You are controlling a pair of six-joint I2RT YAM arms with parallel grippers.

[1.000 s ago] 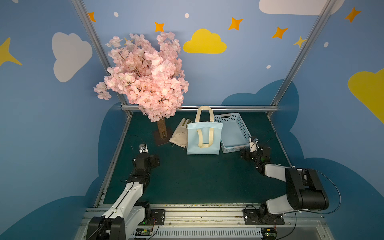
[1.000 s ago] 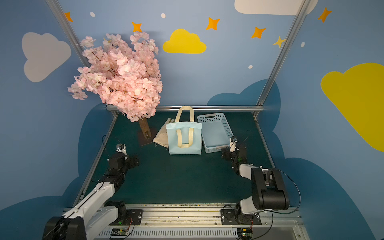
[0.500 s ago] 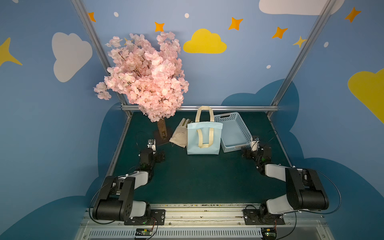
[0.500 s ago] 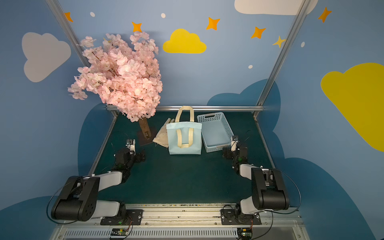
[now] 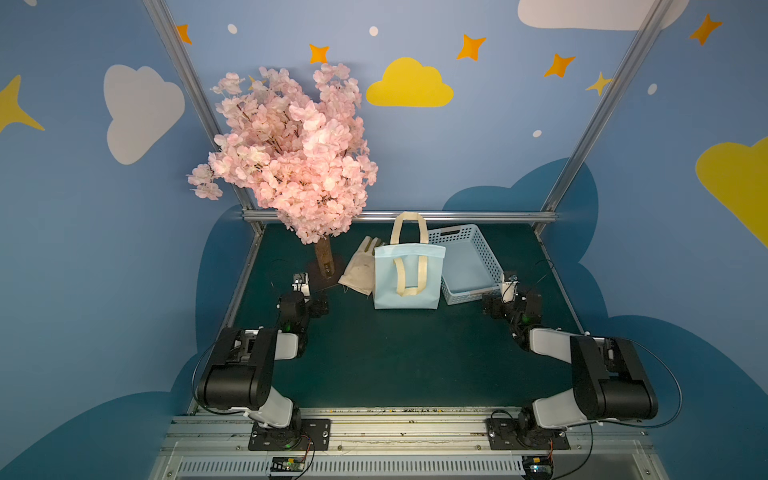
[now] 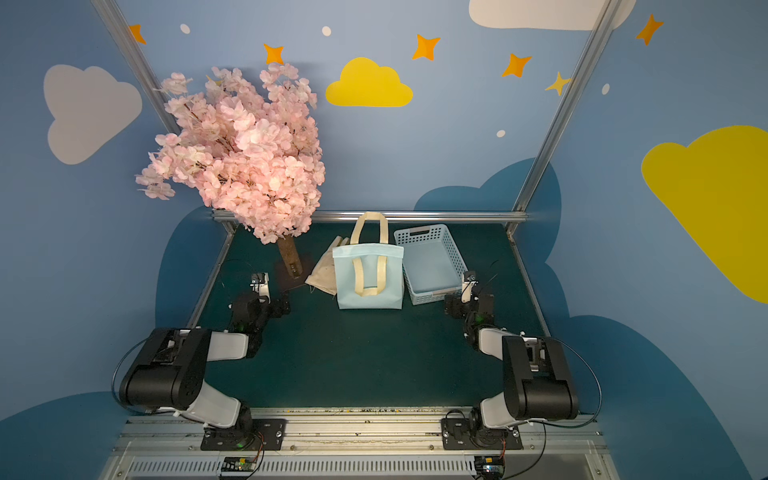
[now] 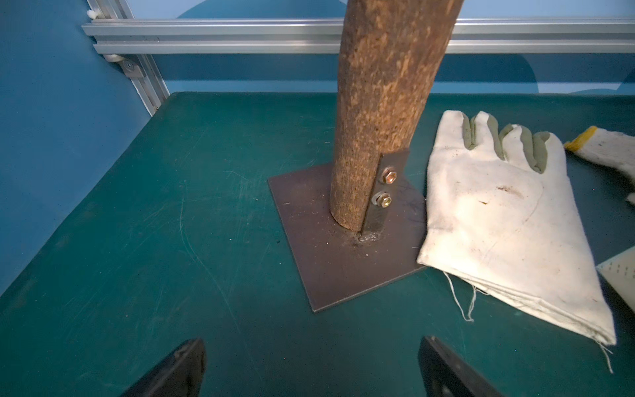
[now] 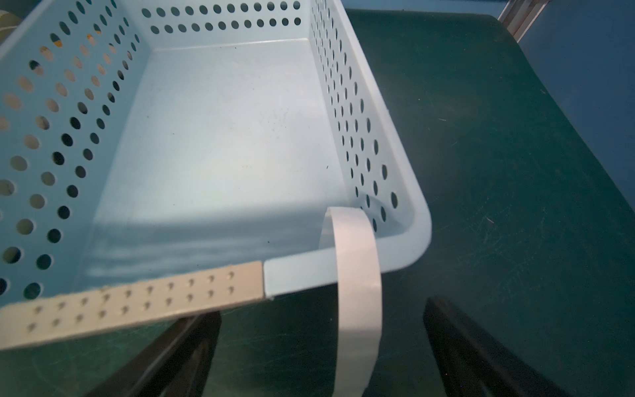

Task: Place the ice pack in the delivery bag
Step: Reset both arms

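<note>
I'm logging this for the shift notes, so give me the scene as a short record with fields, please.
delivery bag: upright, between gloves and basket
ice pack: not visible in any view
basket: nothing seen inside
gloves: flat, touching tree base
left gripper: open, empty, facing tree base
right gripper: open, empty, at basket corner

Bag (image 5: 386, 291) light blue, 2 cream handles (image 5: 409, 291); basket (image 5: 484, 253) light blue, dotted with round holes; gloves (image 5: 360, 271) off-white; tree (image 5: 291, 158) pink, brown trunk (image 5: 324, 257); table (image 5: 395, 357) dark green; walls (image 5: 478, 137) blue, yellow clouds (image 5: 409, 85), orange stars (image 5: 318, 53).
</note>
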